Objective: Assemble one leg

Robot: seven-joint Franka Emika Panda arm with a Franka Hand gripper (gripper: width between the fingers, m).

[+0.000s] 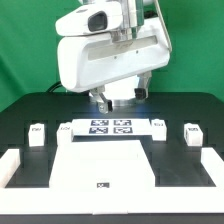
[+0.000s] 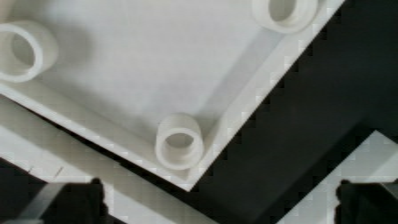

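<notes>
Several small stubby white legs with black-and-white tags stand in a row across the table: one at the exterior view's left (image 1: 37, 132), one beside it (image 1: 66, 130), and two to the right (image 1: 157, 126) (image 1: 191, 134). My gripper (image 1: 118, 99) hangs above the table in front of the marker board (image 1: 110, 126), touching no leg. In the wrist view the gripper (image 2: 214, 206) is open and empty, with its dark fingertips (image 2: 64, 200) wide apart. That view shows the large white panel (image 2: 160, 70) with a round corner socket (image 2: 178, 146) and no leg.
The large white square panel (image 1: 103, 166) lies flat at the front of the table. White rails stand at the exterior view's left (image 1: 10, 166) and right (image 1: 213, 166) front edges. The table top is black.
</notes>
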